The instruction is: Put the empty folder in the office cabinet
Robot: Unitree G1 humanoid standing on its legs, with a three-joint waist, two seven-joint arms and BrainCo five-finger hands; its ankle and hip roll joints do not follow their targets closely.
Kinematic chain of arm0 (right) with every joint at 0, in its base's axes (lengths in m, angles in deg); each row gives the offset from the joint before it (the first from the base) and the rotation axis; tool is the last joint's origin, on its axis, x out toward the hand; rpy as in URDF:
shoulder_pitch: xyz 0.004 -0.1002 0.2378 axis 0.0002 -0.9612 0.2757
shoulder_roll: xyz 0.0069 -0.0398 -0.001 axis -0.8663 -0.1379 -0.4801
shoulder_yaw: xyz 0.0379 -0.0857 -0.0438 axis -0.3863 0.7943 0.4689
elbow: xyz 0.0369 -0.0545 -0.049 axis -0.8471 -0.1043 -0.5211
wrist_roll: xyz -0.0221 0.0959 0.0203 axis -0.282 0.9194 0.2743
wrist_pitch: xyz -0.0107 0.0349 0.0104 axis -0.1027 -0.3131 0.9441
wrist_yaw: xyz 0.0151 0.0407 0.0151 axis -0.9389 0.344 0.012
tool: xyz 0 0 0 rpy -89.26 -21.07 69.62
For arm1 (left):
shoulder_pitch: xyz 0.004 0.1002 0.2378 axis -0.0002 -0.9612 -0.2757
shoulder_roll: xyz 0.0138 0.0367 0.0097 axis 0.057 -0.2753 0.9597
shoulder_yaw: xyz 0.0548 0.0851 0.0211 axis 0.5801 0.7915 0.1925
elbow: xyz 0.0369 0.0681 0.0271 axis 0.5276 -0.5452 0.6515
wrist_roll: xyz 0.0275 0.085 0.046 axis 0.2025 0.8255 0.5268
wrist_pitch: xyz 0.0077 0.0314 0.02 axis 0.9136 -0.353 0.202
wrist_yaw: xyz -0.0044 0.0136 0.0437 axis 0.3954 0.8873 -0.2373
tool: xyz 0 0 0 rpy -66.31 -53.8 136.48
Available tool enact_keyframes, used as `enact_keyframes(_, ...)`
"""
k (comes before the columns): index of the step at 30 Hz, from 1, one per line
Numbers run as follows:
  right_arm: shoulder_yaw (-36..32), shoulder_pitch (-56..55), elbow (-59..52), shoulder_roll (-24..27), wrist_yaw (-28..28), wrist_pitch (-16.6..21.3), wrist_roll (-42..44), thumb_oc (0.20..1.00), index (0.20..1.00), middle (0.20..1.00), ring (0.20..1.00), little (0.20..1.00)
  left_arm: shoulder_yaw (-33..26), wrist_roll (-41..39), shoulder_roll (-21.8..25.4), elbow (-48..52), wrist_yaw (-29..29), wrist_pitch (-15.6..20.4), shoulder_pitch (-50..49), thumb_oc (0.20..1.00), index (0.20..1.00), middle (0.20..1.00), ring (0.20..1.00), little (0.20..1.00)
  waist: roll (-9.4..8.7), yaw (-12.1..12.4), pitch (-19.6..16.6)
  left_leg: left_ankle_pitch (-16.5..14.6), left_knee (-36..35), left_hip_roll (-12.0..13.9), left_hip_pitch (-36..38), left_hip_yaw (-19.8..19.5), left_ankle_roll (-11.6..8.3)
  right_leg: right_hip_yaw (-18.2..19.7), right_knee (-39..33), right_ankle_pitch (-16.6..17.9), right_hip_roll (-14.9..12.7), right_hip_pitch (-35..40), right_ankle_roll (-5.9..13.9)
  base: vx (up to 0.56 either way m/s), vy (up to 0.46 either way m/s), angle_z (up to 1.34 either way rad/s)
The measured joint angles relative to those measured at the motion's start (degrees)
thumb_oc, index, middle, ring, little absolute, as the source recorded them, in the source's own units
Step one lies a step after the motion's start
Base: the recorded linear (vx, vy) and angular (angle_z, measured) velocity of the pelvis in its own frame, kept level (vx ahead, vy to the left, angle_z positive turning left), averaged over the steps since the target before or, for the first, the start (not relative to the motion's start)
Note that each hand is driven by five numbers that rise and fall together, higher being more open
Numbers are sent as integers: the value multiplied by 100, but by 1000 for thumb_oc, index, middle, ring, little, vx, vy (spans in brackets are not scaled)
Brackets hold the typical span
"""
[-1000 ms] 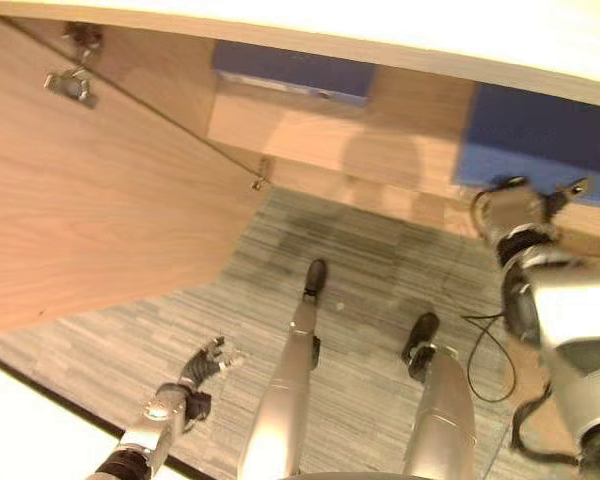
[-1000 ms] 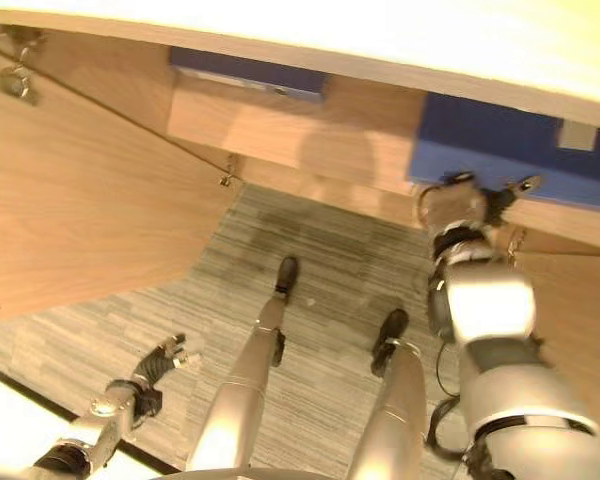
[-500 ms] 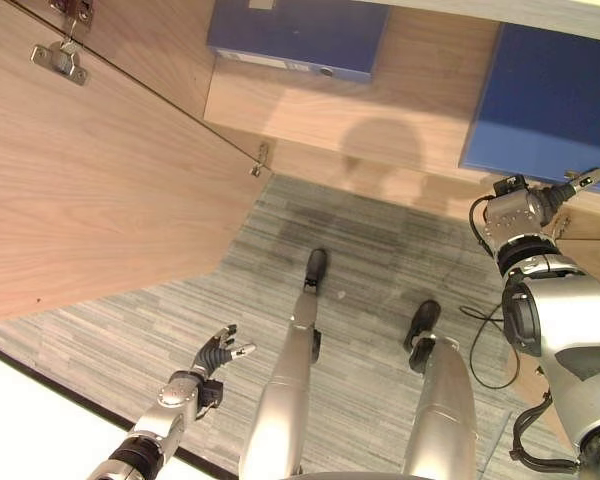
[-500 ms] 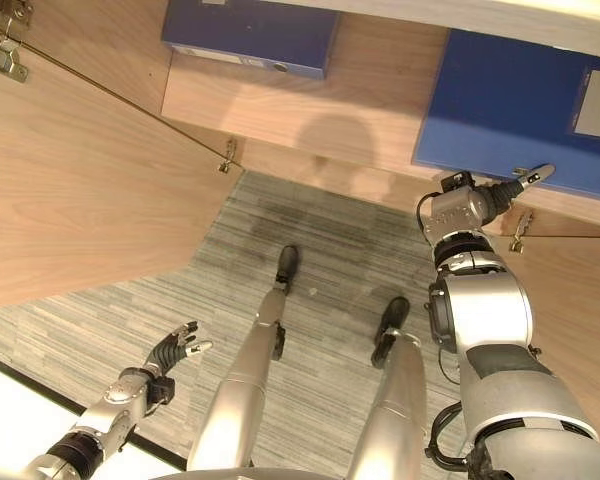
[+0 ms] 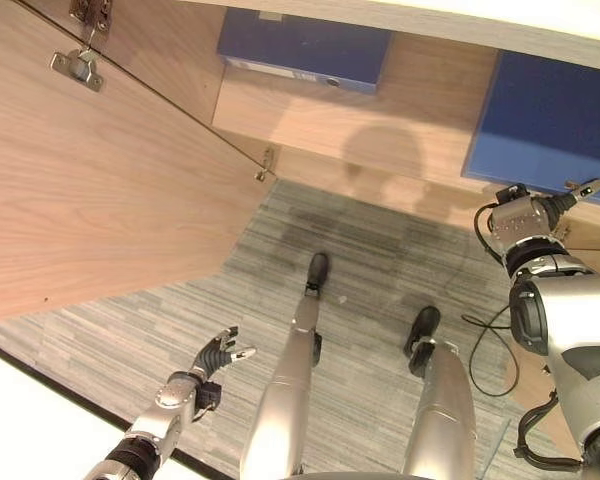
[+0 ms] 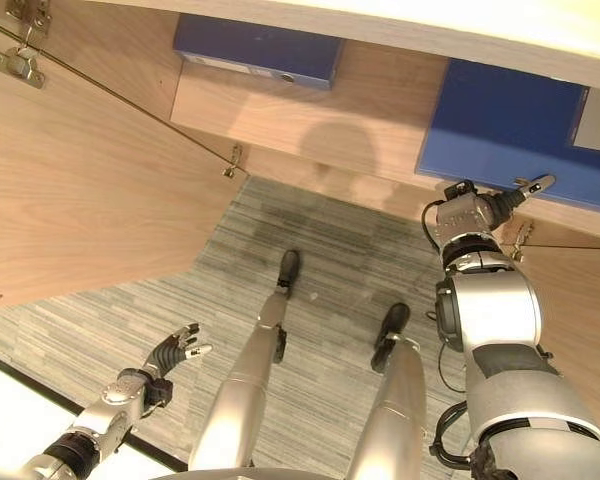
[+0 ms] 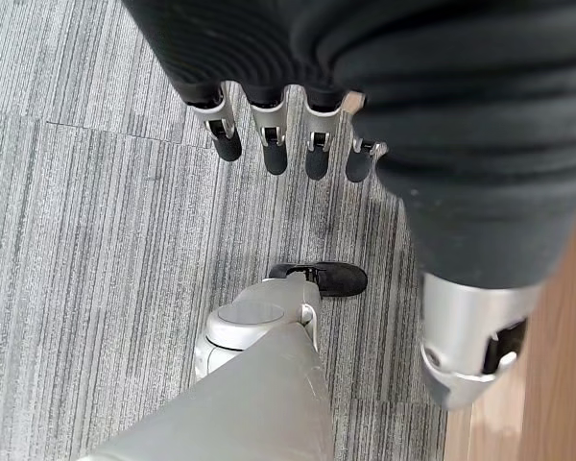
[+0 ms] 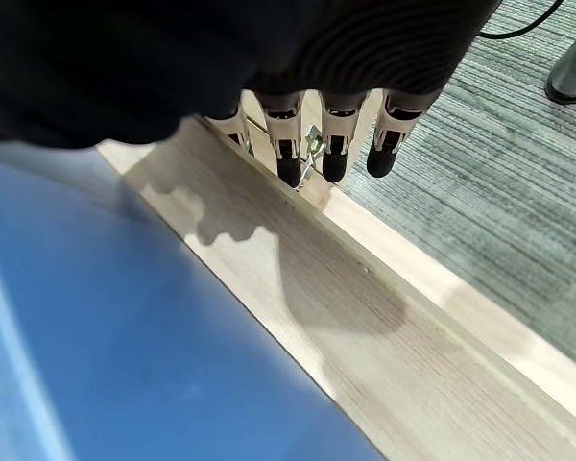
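The right hand (image 6: 495,205) reaches out at the cabinet's (image 5: 310,115) wooden shelf edge, fingers (image 8: 334,144) straight and holding nothing, just near a blue folder (image 6: 510,125) on the right. The left hand (image 5: 215,355) hangs low over the grey carpet (image 5: 130,325), fingers relaxed and empty. Two blue folders lie in the cabinet; the second folder (image 5: 305,50) is left of centre.

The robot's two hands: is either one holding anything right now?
No. The right hand hangs open by the blue folder on the cabinet shelf; the left hand is open over the carpet.
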Motion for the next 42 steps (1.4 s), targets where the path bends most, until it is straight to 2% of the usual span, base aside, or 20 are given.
enact_keyframes(2,-13,0,-37,12,-1,8,0,1000,1000,1000,1000,1000,-5,48,-1,-46,26,-8,5,1000,1000,1000,1000,1000,0,-28,114,1,9,2,66,-2,1,-28,-75,40,4,123,21,-84,22,-1)
enact_keyframes(3,-22,-3,-39,12,-2,8,4,1000,1000,1000,1000,1000,0,56,-6,-77,34,-4,3,1000,1000,1000,1000,1000,1,-30,141,63,26,-2,88,-14,63,-62,-115,174,3,168,-29,-40,-4,-7)
enact_keyframes(5,-42,-3,-72,11,-2,7,4,1000,1000,1000,1000,1000,-4,57,-14,-139,37,-12,22,1000,1000,1000,1000,1000,7,-40,269,118,40,18,197,-10,127,-69,-122,76,8,302,24,-64,14,-5)
enact_keyframes(7,-103,-6,-73,6,-5,-1,6,1000,1000,1000,1000,1000,-6,57,-11,-154,43,-13,21,1000,1000,1000,1000,1000,3,-56,274,131,-38,15,254,-14,132,-110,-234,191,19,366,9,-66,12,-1)
enact_keyframes(9,-253,-15,-86,5,-5,-28,6,1000,1000,1000,1000,1000,-24,55,-18,-158,72,-20,29,1000,1000,1000,1000,1000,46,-67,332,404,-25,24,378,-8,155,-106,-255,178,24,529,46,-28,4,-11)
enact_keyframes(11,-258,-59,-86,4,-5,-88,6,1000,1000,1000,1000,1000,-26,56,-15,-153,84,-5,31,1000,1000,1000,1000,1000,46,-75,332,440,-132,25,495,-10,198,-119,-407,232,35,659,98,-16,14,-4)
enact_keyframes(14,-259,-218,-114,-1,-4,-132,5,1000,1000,1000,1000,1000,-18,56,-52,-234,111,-11,44,1000,1000,1000,1000,1000,47,-119,332,658,-194,-11,649,2,275,-150,-556,284,30,882,157,-6,10,0)
enact_keyframes(21,-295,-645,-219,-140,0,-152,3,1000,1000,1000,1000,1000,-53,60,-202,-566,132,-50,64,1000,1000,1000,1000,1000,47,-143,332,676,-277,-50,1078,-28,288,-324,-960,355,18,1545,269,-1,17,7)
enact_keyframes(23,-472,-1101,-777,-279,9,-170,-2,1000,1000,1000,1000,1000,-55,61,-218,-534,169,-55,32,1000,1000,1000,1000,1000,46,-138,331,607,-415,-40,1368,-33,300,-368,-1073,354,21,1834,273,-3,39,2)
enact_keyframes(26,-694,-2260,-2508,-550,162,-57,-54,1000,1000,1000,1000,1000,-103,119,-275,-382,231,-70,5,1000,1000,1000,1000,1000,45,-164,331,602,-472,-12,1456,-34,309,-405,-1245,410,59,1994,308,9,40,1)
enact_keyframes(30,-956,-3043,-3604,-901,257,83,-169,1000,1000,1000,1000,1000,-347,244,-487,-383,263,-100,-20,1000,1000,1000,1000,1000,21,-181,347,641,-536,-12,1646,-21,368,-427,-1476,512,104,2266,336,0,56,0)
enact_keyframes(32,-954,-3222,-3666,-1168,341,142,-462,1000,1000,1000,1000,1000,-406,305,-508,-463,295,-106,-88,1000,1000,1000,1000,1000,-64,-280,389,641,-607,-10,1920,2,368,-460,-1697,540,125,2603,373,6,81,0)
enact_keyframes(35,-1064,-3580,-4077,-1377,422,171,-517,1000,1000,1000,1000,1000,-525,429,-606,-602,302,-106,-125,1000,1000,1000,1000,1000,-87,-336,383,617,-667,-2,2116,26,397,-549,-1995,640,155,2903,399,-2,43,0)
enact_keyframes(42,-1041,-4032,-4579,-1565,559,157,-702,1000,1000,1000,1000,1000,-689,686,-754,-817,422,-121,-204,1000,1000,1000,1000,1000,-199,-394,346,591,-895,27,2514,144,419,-570,-2989,1087,258,3598,498,41,47,-8)
